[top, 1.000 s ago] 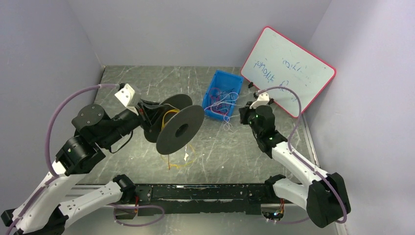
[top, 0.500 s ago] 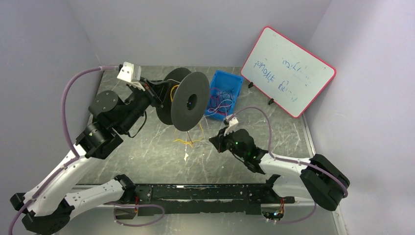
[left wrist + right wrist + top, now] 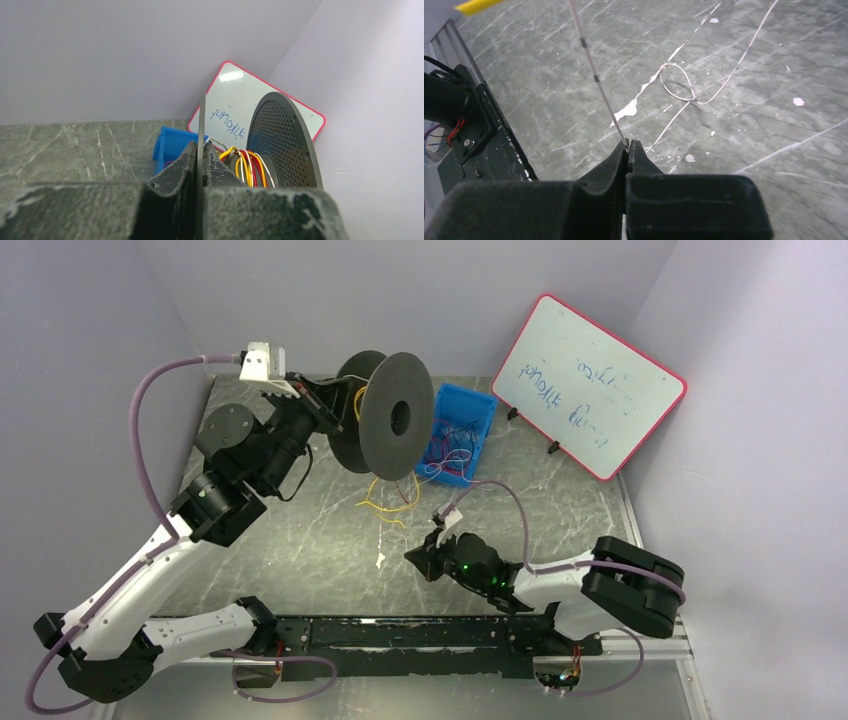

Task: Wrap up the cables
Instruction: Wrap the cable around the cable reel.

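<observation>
A black spool (image 3: pixel 400 415) hangs in the air to the left of the blue bin, its near flange (image 3: pixel 201 115) pinched edge-on in my shut left gripper (image 3: pixel 201 147) (image 3: pixel 335 400). Red, yellow and white cables (image 3: pixel 247 167) are wound on its core, beside the perforated far flange (image 3: pixel 285 140). Loose yellow cables (image 3: pixel 380 505) dangle from the spool to the table. More cables (image 3: pixel 450 445) lie in the bin. My right gripper (image 3: pixel 629 145) (image 3: pixel 415 562) is low over the table near the front, shut on a thin white cable (image 3: pixel 594 75) that runs up and away; a loop of cable (image 3: pixel 679 82) rests on the table.
The blue bin (image 3: pixel 478 410) stands at the back centre. A red-framed whiteboard (image 3: pixel 585 385) leans against the right wall. A black rail (image 3: pixel 420 635) runs along the near edge, close to the right gripper. The table is scratched grey stone (image 3: pixel 300 540).
The left arm has raised the spool and carried it back toward the bin. The right gripper has come from the bin to the front of the table, drawing a white cable with it.
</observation>
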`<state>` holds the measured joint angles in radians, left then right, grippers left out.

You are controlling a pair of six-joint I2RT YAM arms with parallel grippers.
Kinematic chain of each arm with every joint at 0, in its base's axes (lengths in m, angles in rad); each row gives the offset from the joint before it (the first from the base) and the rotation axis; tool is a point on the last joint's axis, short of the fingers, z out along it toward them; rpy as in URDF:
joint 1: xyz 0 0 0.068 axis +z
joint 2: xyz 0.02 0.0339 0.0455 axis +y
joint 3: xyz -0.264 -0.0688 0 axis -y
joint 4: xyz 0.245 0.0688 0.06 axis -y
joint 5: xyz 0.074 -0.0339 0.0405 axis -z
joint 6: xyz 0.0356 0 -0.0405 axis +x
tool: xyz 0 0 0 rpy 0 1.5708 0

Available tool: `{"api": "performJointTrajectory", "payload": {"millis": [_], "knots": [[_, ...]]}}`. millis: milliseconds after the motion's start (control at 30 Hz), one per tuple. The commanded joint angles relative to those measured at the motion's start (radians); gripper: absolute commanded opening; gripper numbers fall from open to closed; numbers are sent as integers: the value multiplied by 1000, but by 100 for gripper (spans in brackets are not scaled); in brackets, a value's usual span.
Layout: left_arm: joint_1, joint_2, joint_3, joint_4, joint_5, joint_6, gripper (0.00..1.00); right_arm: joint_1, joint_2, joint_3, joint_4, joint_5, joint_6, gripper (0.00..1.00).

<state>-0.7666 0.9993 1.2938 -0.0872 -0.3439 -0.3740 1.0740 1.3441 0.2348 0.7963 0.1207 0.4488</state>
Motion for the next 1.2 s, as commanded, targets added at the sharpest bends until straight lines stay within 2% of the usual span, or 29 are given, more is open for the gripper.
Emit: {"api": "performJointTrajectory", "payload": {"millis": [0, 200, 533, 1000, 1167], "knots": [[6, 21, 84, 175, -36, -59, 7, 53, 68, -2, 92, 88, 31, 0], [6, 53, 132, 161, 23, -107, 7, 59, 148, 26, 137, 166, 23, 0], [6, 55, 132, 166, 49, -150, 7, 62, 323, 53, 299, 124, 50, 0], [6, 99, 101, 224, 33, -152, 7, 185, 418, 130, 339, 138, 61, 0], [6, 117, 91, 248, 36, -156, 7, 226, 402, 167, 287, 173, 66, 0]]}}
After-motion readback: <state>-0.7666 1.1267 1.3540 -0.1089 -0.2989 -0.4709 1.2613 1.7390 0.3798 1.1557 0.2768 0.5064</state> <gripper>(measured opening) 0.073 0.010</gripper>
